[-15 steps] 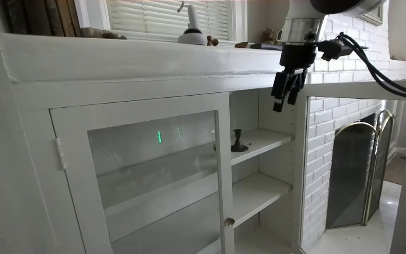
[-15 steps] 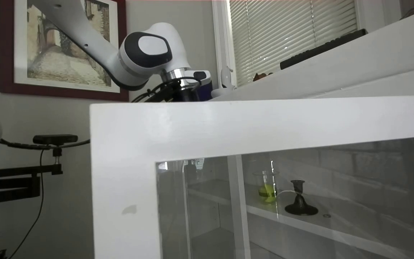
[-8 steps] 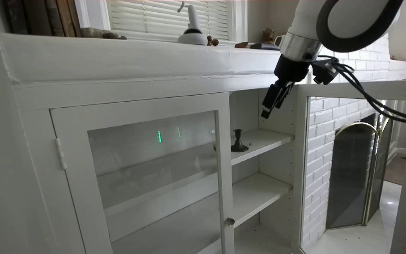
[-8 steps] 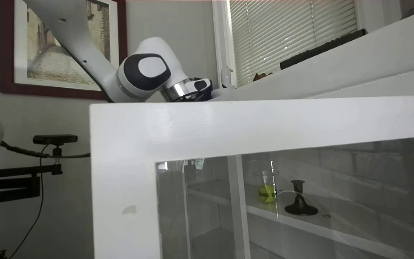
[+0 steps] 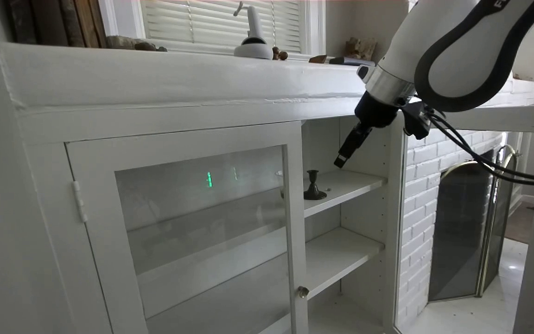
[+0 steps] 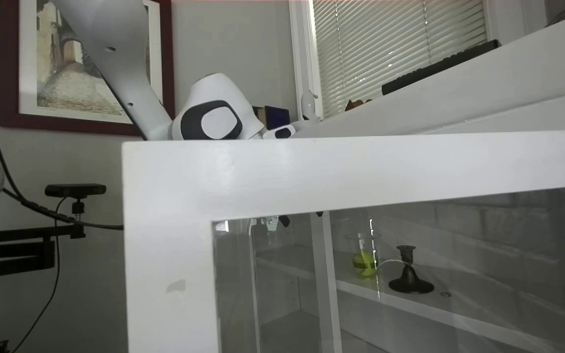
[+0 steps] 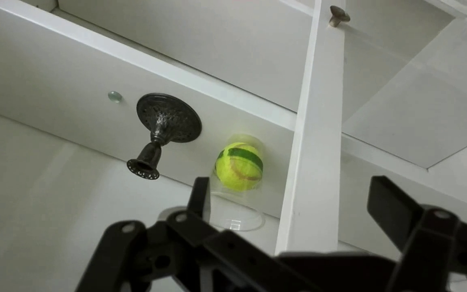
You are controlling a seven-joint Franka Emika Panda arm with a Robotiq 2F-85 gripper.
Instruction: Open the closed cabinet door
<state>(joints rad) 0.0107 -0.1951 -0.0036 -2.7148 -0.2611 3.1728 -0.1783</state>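
Ahead of tool: candlestick is standing on shelf beside glass; ball is resting inside glass. Above tool level: books are standing, blinds are hanging.

In an exterior view, bright window blinds approx. 11 o'clock; white brick wall, arched fireplace screen & brownish flr., all 3–4 o'clock. In an exterior view, gray wall, dimmer twd. 8 o'clock, w/ dk.-red-framed picture at 10.
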